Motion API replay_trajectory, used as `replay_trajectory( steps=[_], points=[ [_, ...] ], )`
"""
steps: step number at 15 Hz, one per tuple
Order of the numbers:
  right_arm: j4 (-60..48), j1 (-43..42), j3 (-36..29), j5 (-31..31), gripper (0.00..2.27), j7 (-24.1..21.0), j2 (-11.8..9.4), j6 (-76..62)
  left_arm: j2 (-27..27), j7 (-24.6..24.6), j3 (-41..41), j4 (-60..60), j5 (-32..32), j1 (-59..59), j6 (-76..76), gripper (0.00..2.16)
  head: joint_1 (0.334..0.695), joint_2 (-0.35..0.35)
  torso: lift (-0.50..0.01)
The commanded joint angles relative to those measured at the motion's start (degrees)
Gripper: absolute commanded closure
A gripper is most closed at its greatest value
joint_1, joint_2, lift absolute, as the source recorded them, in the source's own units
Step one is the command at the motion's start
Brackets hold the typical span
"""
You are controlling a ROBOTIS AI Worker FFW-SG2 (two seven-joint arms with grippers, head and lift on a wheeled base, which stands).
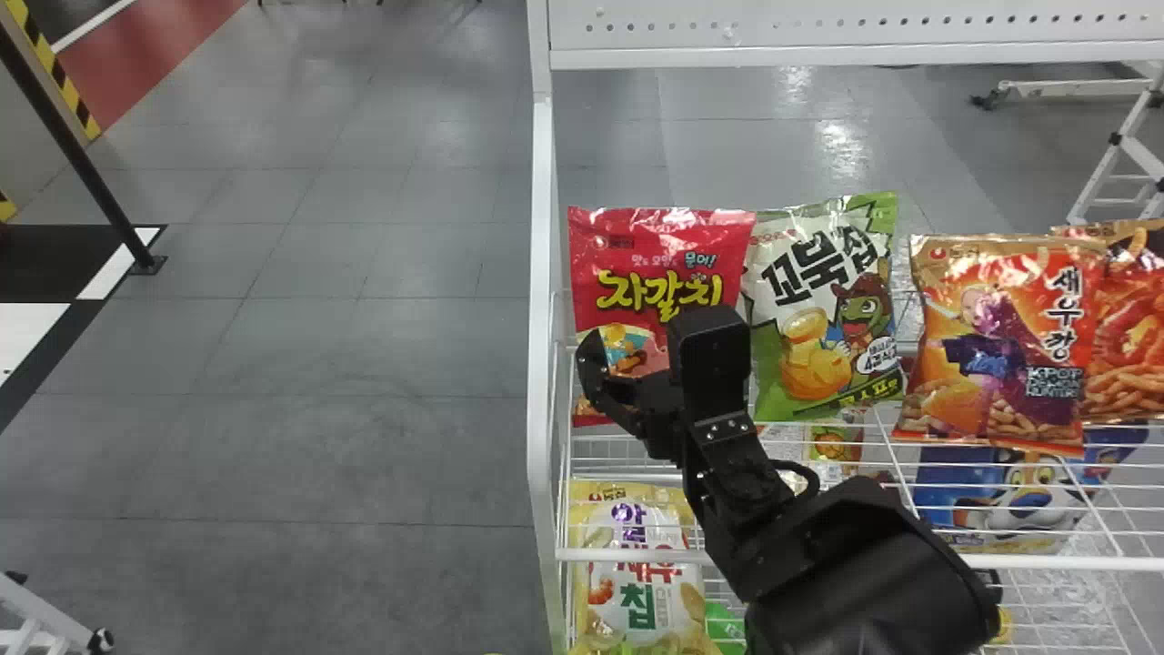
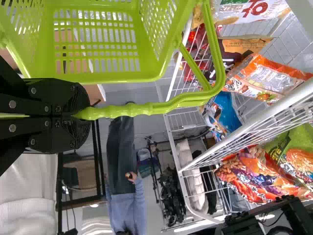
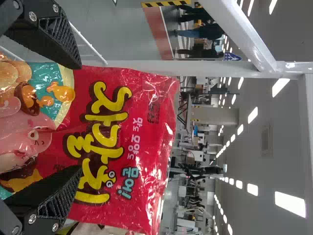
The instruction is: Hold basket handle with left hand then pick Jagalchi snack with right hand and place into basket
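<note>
Red and glossy, the Jagalchi snack stands upright at the left end of a row of bags on the white wire rack, just beside a green-and-white bag. An orange bag stands farther right, and a yellow bag sits on the level below. The right end effector is at the front of the snack, its fingers spread, one toward each side of the bag; whether they touch it, I cannot tell. The left end effector is pinching the lime-green handle of the plastic basket, which is near the rack.
</note>
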Motion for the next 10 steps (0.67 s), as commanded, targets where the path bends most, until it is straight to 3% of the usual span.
replay_trajectory(
  steps=[1,10],
  points=[
    [0.73,-0.6,0.24,0.55,0.08,-0.83,0.17,0.53,0.0,-0.06,0.09,0.1,0.0,-0.04,-0.54,1.87,0.695,0.057,-0.01],
    [6.18,-3.68,-1.08,-1.56,0.09,-0.92,0.7,-0.7,0.09,-0.41,0.44,1.95,0.09,-1.54,-0.54,1.87,0.695,0.04,-0.01]
  ],
)
